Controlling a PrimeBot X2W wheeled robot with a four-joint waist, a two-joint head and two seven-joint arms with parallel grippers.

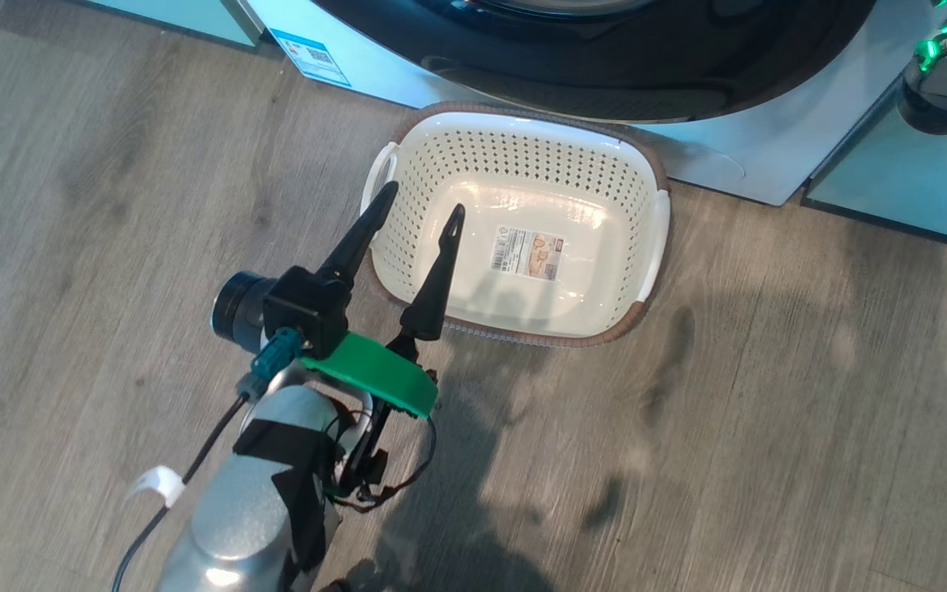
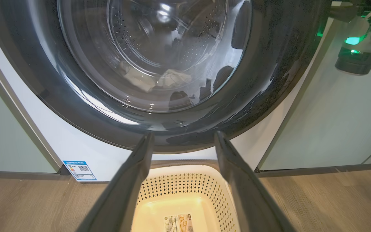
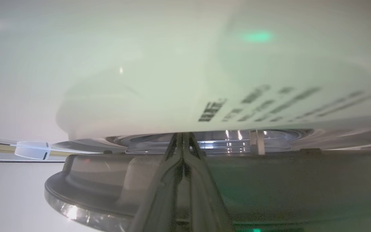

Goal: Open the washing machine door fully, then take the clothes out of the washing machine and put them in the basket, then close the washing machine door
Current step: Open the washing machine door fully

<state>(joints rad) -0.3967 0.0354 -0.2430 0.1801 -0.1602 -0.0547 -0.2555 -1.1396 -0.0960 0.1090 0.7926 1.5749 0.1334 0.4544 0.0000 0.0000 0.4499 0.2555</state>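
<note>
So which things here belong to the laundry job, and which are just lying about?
Job: washing machine door, washing machine, clothes, basket, left gripper, right gripper.
Just there: pale green cabinet panels, wooden floor.

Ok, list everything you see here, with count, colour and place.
washing machine: one, white, behind the basket
door: one, black ring, clear glass, on its front
clothes: some, pale, inside behind the glass
basket: one, cream, brown rim, on the floor
sticker: one, blue, low on the washing machine
cabinet panels: two, pale green, either side
left gripper: one, dark, open over the basket
right gripper: one, dark, shut at the door's edge
</note>
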